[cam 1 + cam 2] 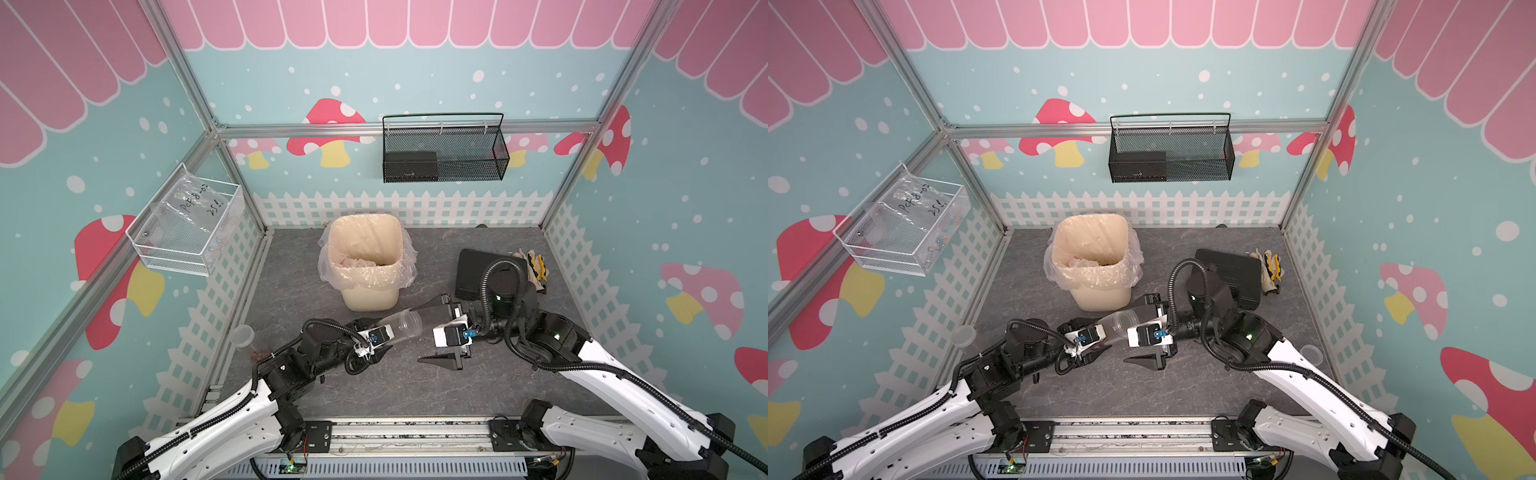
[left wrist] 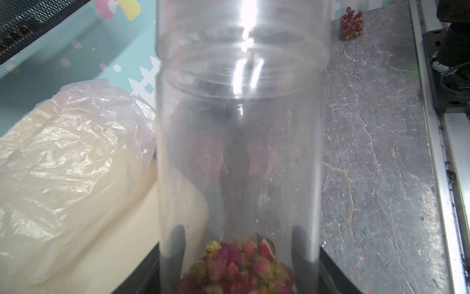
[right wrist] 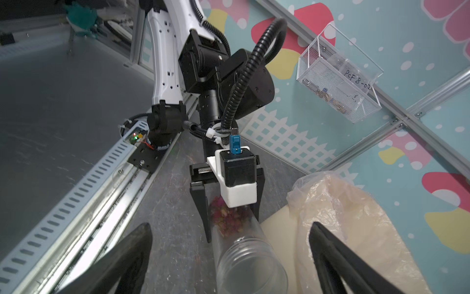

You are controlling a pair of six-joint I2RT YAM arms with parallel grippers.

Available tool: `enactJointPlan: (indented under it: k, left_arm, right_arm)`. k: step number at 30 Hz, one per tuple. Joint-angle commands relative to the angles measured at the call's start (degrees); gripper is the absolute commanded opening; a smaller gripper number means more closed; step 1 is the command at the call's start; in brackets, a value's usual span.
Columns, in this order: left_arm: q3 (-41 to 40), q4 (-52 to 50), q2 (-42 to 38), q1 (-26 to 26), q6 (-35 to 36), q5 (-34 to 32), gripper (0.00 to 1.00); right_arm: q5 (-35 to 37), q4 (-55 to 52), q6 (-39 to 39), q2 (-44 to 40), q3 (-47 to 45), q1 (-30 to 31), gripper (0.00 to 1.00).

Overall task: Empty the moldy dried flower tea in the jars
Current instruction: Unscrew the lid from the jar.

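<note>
One jar (image 1: 397,328) near-horizontal, mouth facing right claw (image 1: 414,335).

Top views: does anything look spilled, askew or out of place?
Nothing looks spilled. The jar in the left gripper lies nearly sideways, lid on, in front of the bin, not over it; tea sits at its base.

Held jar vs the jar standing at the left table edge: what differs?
Pose: the held jar lies nearly level above the table; the edge jar stands upright on it.
Grip: the left gripper has its jaws shut on the held jar near its base; nothing touches the edge jar.
Top: the held jar is capped; the edge jar's top is too small to judge.
Shared: both are clear plastic cylinders.
</note>
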Motion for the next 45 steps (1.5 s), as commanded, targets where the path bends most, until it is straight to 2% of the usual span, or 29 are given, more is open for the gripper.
enactJointPlan:
  k: [1,4,8,11,17,30,35,39,42,45]
  left_arm:
    - [0.78,0.18,-0.84,-0.06,0.97,-0.49,0.19]
    - [0.64,0.42,-1.34,-0.06,1.15,-1.4,0.19]
    - [0.28,0.71,-2.39,-0.06,1.58,-3.24,0.19]
    - [-0.02,0.96,-3.07,-0.06,1.82,-4.22,0.19]
    - [-0.02,0.84,-3.34,-0.06,2.03,-4.81,0.19]
    - [0.06,0.61,-3.65,-0.1,2.2,-4.7,0.19]
    - [0.24,0.42,-3.65,-0.1,2.2,-4.68,0.19]
    - [0.2,0.44,-3.56,-0.1,2.11,-4.37,0.19]
    - [0.2,0.34,-3.37,-0.06,2.11,-4.15,0.2]
    - [0.29,0.26,-3.3,-0.06,2.03,-3.87,0.2]
  right_arm:
    - [2.49,10.05,25.85,-1.19,-1.22,-0.12,0.97]
    - [15.06,6.74,40.72,-0.24,1.29,-0.11,0.92]
    - [26.32,-5.48,50.72,3.37,8.0,-0.09,0.94]
    - [27.2,-11.27,55.56,6.14,10.68,-0.18,0.94]
    - [21.79,-15.34,60.73,10.39,12.79,-0.44,0.97]
    - [11.98,-14.8,61.22,17.07,11.69,-1.2,0.96]
    - [9.51,-12.55,61.07,17.17,10.68,-1.43,0.76]
    - [8.72,-11.98,58.58,17.22,10.65,-1.5,0.66]
    - [9.11,-11.97,53.28,17.68,11.15,-1.53,0.55]
    - [10.42,-12.06,42.57,17.71,12.11,-1.5,0.45]
